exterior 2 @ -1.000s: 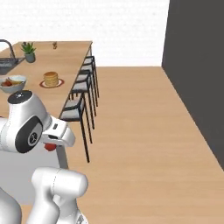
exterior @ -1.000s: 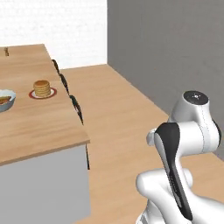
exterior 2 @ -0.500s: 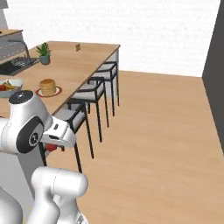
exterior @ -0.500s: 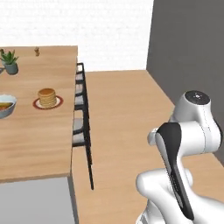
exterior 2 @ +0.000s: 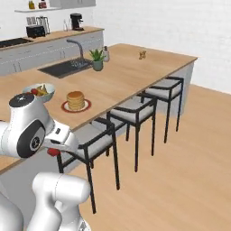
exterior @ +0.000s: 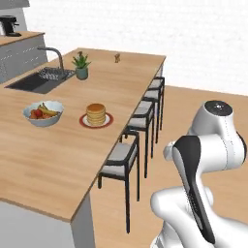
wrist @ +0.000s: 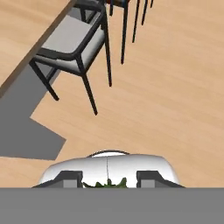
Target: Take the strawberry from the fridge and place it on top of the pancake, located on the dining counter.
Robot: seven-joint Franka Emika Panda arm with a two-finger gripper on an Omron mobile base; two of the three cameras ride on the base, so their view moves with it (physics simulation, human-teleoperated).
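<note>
Hand view, angled down over pale wooden floor point(wrist: 166, 87) and a dark-framed stool point(wrist: 74, 41) tucked against the dining counter point(wrist: 22, 26), with most of the catch hidden: between the two dark fingertips point(wrist: 70, 176) of the gripper point(wrist: 109, 179), nothing but a ragged fringe of green leaf, cut off by the grey band at the bottom of the frame and apparently the crown of the strawberry point(wrist: 107, 183). Seen more plainly from the right base view as a small red blob point(exterior 2: 54, 152) poking out under the white hand, low beside the counter's edge and just left of the nearest stool seat; jaws drawn in close and clamped on the berry, though the contact itself lost behind the hand. Well apart from the fruit, up on the light wood top: the pancake point(exterior: 96, 114), a short golden stack on a red-rimmed plate, sitting beside a pale fruit bowl point(exterior: 43, 113) of bananas and red fruit, nearer the stool side of the counter. Farther back, a dark sink point(exterior: 38, 80) with a curved tap and a small potted plant point(exterior: 81, 65); tiny brown object near the far end too small to identify. Gripper masked in the left base view by the arm's own elbow.
</note>
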